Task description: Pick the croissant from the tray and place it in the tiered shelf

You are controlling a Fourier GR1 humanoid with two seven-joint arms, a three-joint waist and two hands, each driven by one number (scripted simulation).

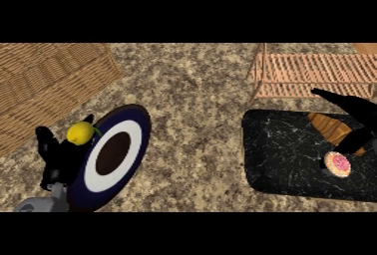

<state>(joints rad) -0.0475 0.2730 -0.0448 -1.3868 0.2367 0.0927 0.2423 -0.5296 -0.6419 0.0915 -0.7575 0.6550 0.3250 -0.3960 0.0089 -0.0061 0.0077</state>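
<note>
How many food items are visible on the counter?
3: a lemon by the plate's left rim, and a croissant under the right hand and a donut on the black tray. Hands may hide more.

Black left hand (57, 162) on grey forearm, black right hand (361, 117)

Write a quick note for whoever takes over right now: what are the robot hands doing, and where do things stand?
Right robot hand: over the black tray, fingers open over the croissant.
Left robot hand: resting open at lower left, beside the plate and lemon.
A donut lies on the tray.
Tiered shelf: just behind the tray, nothing seen in it.
Done: right hand brought over the croissant.
Left: grip it, lift it, carry it to the shelf, release.
</note>
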